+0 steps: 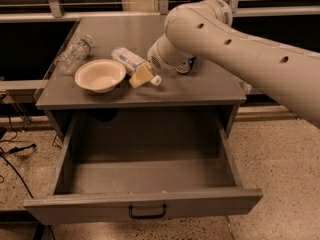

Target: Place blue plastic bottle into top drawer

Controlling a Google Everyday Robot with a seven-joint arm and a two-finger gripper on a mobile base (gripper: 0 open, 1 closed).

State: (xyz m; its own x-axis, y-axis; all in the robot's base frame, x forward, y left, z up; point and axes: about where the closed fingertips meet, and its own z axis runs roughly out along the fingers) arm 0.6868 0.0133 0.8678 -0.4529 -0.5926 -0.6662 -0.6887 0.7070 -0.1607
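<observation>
Two bottles on the tabletop (200, 90): one blue bottle (125, 59), one clear bottle (75, 54). One bowl (100, 75), one can (188, 67) partly hidden behind the arm (240, 49), one drawer (145, 201), open. One arm, one pincer (145, 74), low over the tabletop at the blue bottle's end.

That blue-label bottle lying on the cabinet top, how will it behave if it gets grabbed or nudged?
The blue plastic bottle lies on its side, so a nudge would probably roll it, perhaps into the white bowl beside it. Being plastic, it is likely light and may flex when squeezed. The gripper sits at its near end.
</observation>
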